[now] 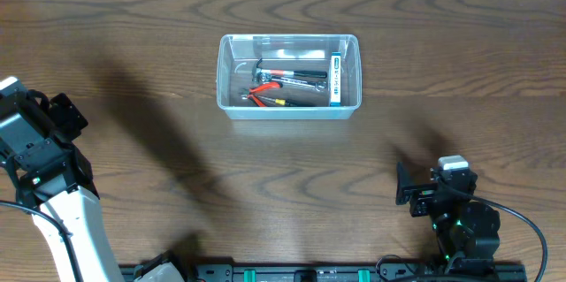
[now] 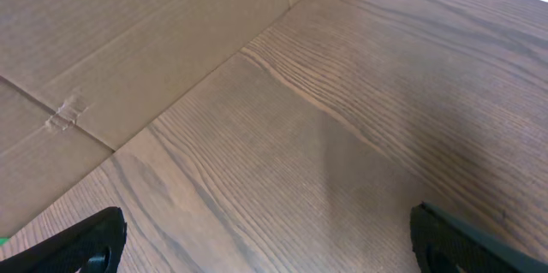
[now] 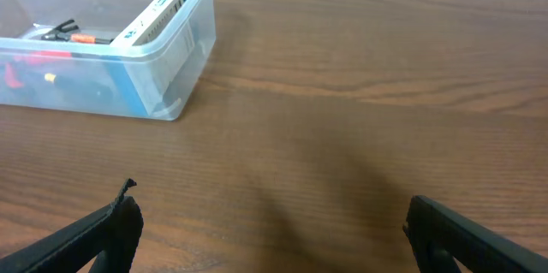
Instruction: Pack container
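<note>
The clear plastic container (image 1: 288,77) stands on the wooden table at the back middle. Inside lie red-handled pliers (image 1: 263,94), a silver wrench (image 1: 292,85), other small tools and a blue-and-white box (image 1: 335,79) along its right wall. The container also shows at the top left of the right wrist view (image 3: 103,42). My left gripper (image 2: 270,239) is open and empty over bare table at the far left. My right gripper (image 3: 272,234) is open and empty near the front right, well away from the container.
A cardboard panel (image 2: 111,42) stands past the table's left edge in the left wrist view. The arm bases (image 1: 460,229) sit at the table's front edge.
</note>
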{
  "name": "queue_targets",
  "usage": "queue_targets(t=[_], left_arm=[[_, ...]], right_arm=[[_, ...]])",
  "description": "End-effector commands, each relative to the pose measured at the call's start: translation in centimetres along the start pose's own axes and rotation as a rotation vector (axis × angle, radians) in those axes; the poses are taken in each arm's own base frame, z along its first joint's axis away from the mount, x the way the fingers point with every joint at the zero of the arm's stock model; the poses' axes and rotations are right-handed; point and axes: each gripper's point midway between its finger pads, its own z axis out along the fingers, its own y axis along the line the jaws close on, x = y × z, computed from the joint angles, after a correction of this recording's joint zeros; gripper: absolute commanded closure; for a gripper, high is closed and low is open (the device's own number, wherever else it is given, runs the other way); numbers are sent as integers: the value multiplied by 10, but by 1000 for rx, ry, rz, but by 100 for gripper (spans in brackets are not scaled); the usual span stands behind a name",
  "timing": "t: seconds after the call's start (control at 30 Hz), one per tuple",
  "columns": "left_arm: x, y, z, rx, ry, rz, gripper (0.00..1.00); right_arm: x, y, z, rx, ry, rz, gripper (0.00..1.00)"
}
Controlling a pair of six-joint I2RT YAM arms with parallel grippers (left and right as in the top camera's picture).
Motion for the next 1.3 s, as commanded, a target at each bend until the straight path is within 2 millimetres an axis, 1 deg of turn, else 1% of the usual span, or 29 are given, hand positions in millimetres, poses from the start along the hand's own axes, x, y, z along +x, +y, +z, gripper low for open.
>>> queue_targets(t=[0.0, 1.0, 1.07, 1.17, 1.23, 1.27], left_arm=[[-7, 4, -1, -13, -12, 7, 2], [-7, 4, -2, -13, -15, 7, 2], [-9, 5, -9, -12, -29, 3, 2], [-12, 3, -28, 5, -56, 7, 2], [-16, -9, -46, 48, -93, 24, 2], [-18, -18, -58, 82, -115, 38, 2]], right_arm=[[1, 4, 0, -20, -4, -9, 1], [1, 4, 0, -20, -4, -9, 1], [1, 4, 0, -20, -4, -9, 1], [1, 4, 0, -20, -4, -9, 1], [1, 4, 0, -20, -4, -9, 1], [1, 4, 0, -20, -4, -9, 1]])
